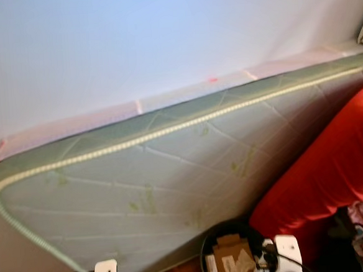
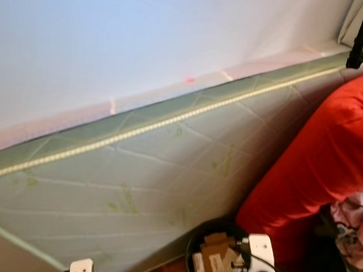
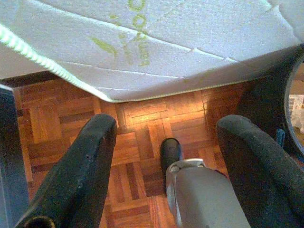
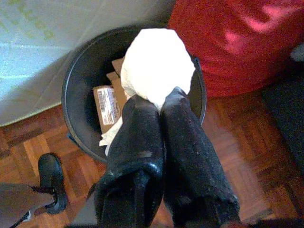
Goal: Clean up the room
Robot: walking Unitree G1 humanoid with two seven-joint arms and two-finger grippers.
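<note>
Above black bin (image 4: 80, 76), white wad (image 4: 156, 66) between right jaws.

A quilted pale green mattress (image 1: 171, 168) stands on edge, leaning against a plain white wall (image 1: 131, 40). Beside it slumps a large red cushion (image 1: 333, 163). Reddish-brown parquet floor (image 3: 137, 128) lies beneath, brightly lit near the mattress's lower edge.

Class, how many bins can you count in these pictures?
1: a black bin on the parquet floor, between the leaning mattress and red cushion, below the right end effector.
</note>
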